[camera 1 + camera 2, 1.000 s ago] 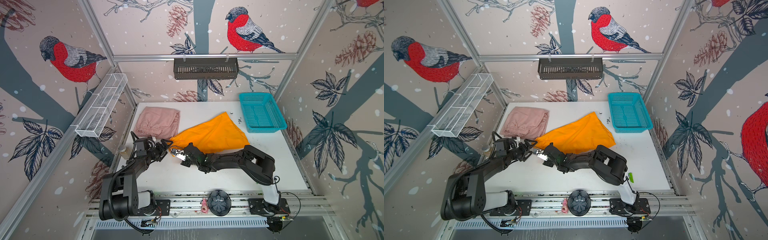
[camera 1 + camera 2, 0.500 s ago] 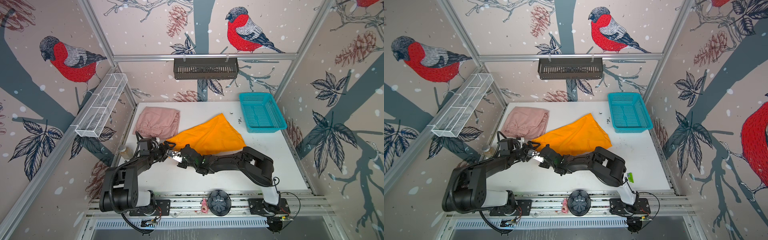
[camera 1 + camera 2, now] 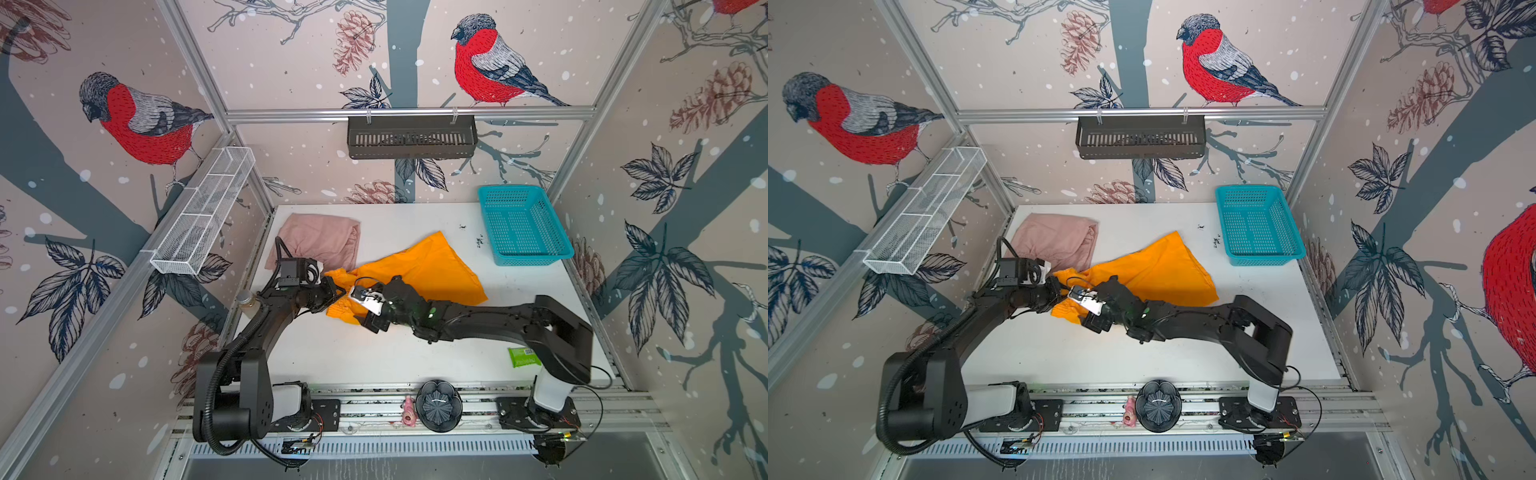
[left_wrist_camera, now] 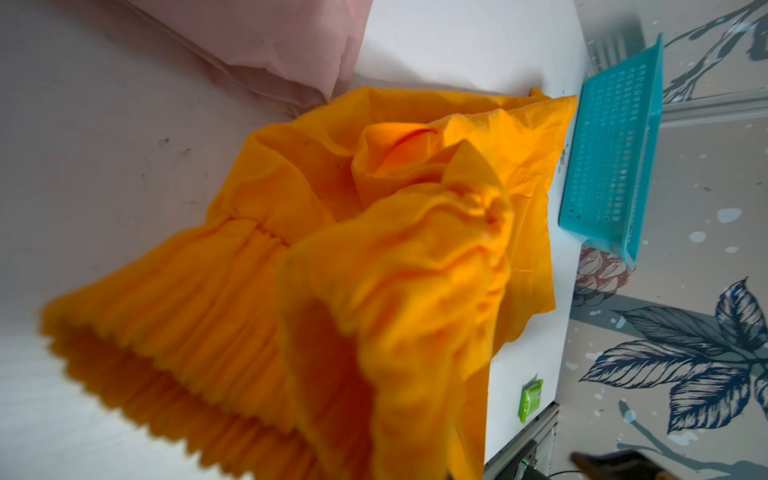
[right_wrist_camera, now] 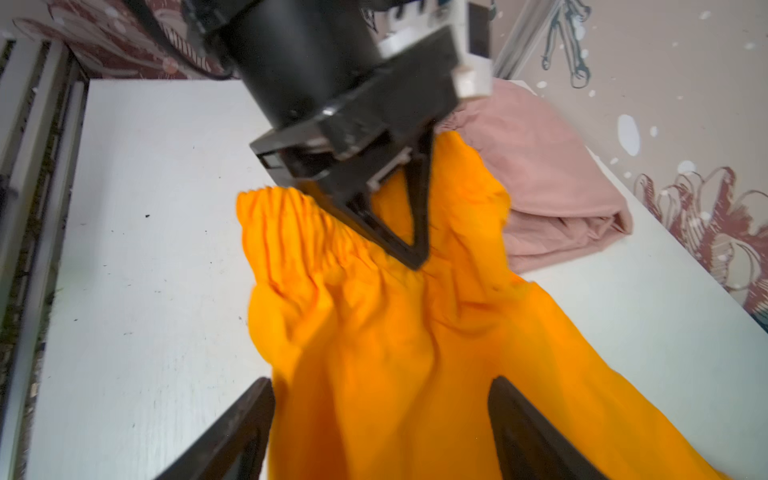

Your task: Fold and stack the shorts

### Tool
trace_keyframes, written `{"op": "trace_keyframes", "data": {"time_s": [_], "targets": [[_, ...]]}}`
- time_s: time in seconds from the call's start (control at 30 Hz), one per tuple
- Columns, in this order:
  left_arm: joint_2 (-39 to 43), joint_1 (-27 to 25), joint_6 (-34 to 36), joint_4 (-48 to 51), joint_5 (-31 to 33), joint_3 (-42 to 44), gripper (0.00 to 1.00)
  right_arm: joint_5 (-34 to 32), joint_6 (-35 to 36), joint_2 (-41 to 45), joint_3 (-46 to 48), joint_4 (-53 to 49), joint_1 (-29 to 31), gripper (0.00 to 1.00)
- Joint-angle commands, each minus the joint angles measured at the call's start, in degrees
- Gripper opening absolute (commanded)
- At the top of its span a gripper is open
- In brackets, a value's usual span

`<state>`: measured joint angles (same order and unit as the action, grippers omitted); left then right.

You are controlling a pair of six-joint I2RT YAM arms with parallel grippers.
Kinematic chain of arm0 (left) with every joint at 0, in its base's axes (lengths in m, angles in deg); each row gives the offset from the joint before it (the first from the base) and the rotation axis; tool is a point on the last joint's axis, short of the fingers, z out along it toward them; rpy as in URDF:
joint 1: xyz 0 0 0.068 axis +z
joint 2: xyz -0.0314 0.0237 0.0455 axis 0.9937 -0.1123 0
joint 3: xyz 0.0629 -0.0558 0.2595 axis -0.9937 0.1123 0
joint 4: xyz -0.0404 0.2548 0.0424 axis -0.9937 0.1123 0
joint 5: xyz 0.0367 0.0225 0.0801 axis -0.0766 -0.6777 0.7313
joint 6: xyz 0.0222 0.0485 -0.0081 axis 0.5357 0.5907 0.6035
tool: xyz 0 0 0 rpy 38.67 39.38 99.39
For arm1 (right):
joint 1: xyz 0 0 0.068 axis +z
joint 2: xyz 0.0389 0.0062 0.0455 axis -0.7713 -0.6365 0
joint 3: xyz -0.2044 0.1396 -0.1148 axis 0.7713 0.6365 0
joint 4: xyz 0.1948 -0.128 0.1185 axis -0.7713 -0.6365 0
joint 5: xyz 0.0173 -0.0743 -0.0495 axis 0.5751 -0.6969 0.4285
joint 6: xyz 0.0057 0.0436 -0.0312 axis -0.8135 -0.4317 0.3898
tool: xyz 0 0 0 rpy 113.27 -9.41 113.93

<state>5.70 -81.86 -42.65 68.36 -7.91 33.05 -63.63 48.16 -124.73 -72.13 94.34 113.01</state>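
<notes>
Right wrist view puts the left gripper (image 5: 411, 253) straight ahead of me. Its two fingers are pinched together on the gathered waistband of the orange shorts (image 5: 374, 332). My right gripper (image 5: 382, 388) has its fingers wide apart, with the orange cloth lying loose between them and not clamped.

A second ago it was the reverse. The right one was clamped on that waistband and the left stood spread just beside it, so the hold has passed from right to left. The orange shorts have also slid a little toward the left side of the table (image 3: 415, 353).

In both top views they lie mid-table. The waistband end is bunched between the two grippers, and the rest fans out flat toward the teal basket (image 3: 534, 258) without reaching it. The pink shorts (image 3: 316, 239) lie in a flat heap at the far left corner, just beside the orange waistband, and have not moved.

A green packet (image 3: 523, 356) lies at the front right of the table. It bears a label that is too small for me to read.
</notes>
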Motion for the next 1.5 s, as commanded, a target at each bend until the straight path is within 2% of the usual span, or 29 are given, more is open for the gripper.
{"op": "trace_keyframes", "data": {"time_s": [0.0, 0.1, 0.2, 0.33, 0.5, 0.63, 0.73, 0.87, 0.97, 1.07, 1.17, 1.27, 1.47], "targets": [[-0.12, 0.43, 6.53, 12.59, 1.83, -3.88, 0.0, 1.51, -4.22, 4.74, 3.71, -2.65, -4.25, 0.67], [-1.76, 1.26, 9.65, 17.79, 3.88, -8.48, 0.0, -0.74, -4.19, 5.33, 5.39, -2.38, -7.67, 0.4], [-4.39, 2.14, 13.37, 22.79, 6.62, -14.48, 0.0, -2.66, -2.88, 1.38, 2.65, -5.63, -7.84, 0.13], [-10.24, 3.02, 17.57, 29.78, 10.18, -25.22, 0.0, -0.22, -2.67, -5.26, 0.66, -4.52, -4.88, 0.03], [-14.7, 3.26, 18.49, 32.46, 11.52, -32.76, 0.0, 2.34, -3.77, -15.89, -7.69, -6.44, 0.82, 0.02], [-16.0, 3.23, 19.11, 35.04, 17.09, -37.31, 0.0, 7.15, -7.98, -23.0, -16.03, -10.54, 1.22, 0.03], [-17.01, 3.23, 18.71, 36.43, 23.09, -40.14, 0.0, 10.29, -9.83, -23.81, -18.05, -11.24, 1.01, 0.12], [-17.56, 3.23, 18.25, 35.7, 26.28, -43.62, 0.0, 9.99, -10.24, -19.0, -17.09, -11.71, -0.31, 0.16], [-18.49, 3.23, 18.9, 36.06, 24.52, -46.55, 0.0, 10.17, -10.94, -14.29, -16.67, -12.65, -4.13, 0.21], [-19.29, 2.99, 19.54, 36.64, 23.86, -48.09, 0.0, 7.25, -10.13, -13.59, -17.67, -12.22, -7.97, 0.18], [-19.43, 2.89, 20.02, 36.2, 22.82, -47.68, 0.0, 7.23, -9.32, -17.91, -23.49, -13.31, -10.81, 0.13], [-19.24, 2.73, 20.34, 35.7, 20.37, -46.68, 0.0, 6.27, -10.17, -23.67, -29.51, -11.21, -11.97, 0.03], [-18.75, 2.36, 20.52, 34.62, 17.14, -45.06, 0.0, 6.23, -11.79, -38.4, -46.69, -11.4, -12.73, 0.03]]}}
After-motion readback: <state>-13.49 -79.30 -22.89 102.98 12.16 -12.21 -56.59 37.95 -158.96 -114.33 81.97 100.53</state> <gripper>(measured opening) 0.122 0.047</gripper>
